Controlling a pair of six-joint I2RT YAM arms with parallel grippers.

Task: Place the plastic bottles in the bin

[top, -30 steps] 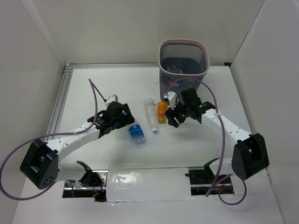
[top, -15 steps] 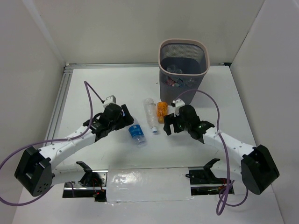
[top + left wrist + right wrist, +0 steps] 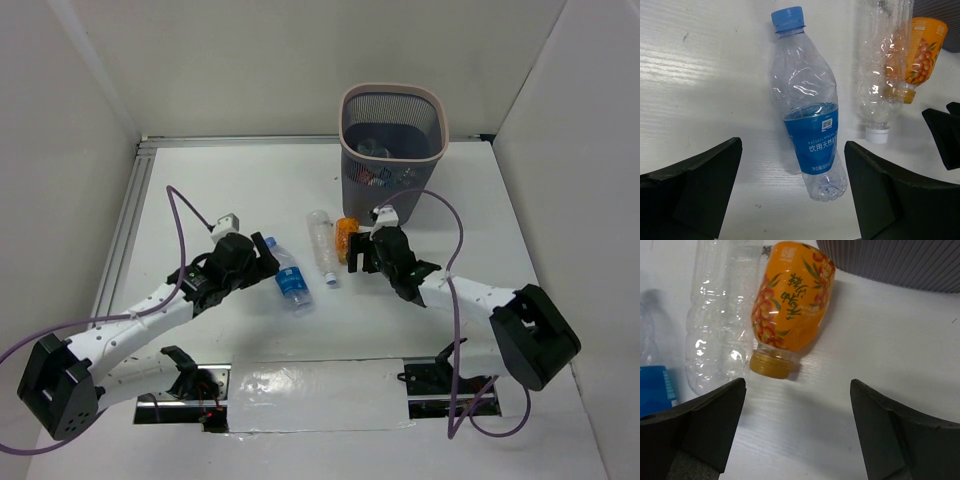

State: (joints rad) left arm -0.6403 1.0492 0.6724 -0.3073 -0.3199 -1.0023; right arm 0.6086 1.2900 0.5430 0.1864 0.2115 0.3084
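Observation:
Three plastic bottles lie on the white table. A clear one with a blue label (image 3: 292, 283) lies nearest me. A plain clear one (image 3: 321, 245) and a short orange one (image 3: 346, 238) lie beside it. My left gripper (image 3: 265, 262) is open and empty, just left of the blue-label bottle. In the left wrist view its fingers (image 3: 695, 185) stand either side of that bottle's (image 3: 812, 135) base end. My right gripper (image 3: 357, 256) is open and empty. In the right wrist view the orange bottle (image 3: 790, 305) lies just beyond its fingers (image 3: 705, 415), cap toward them. The grey mesh bin (image 3: 392, 130) stands behind.
The bin holds several bottles, seen through the mesh (image 3: 380, 175). Its wall (image 3: 900, 260) is close behind the orange bottle. The plain clear bottle (image 3: 720, 315) touches the orange one's left side. White walls enclose the table; a metal rail (image 3: 130, 210) runs along its left edge.
My left arm has shifted only slightly beside the blue-label bottle. My right arm has dropped a little and turned its gripper, beside the orange bottle. The bottles have not moved.

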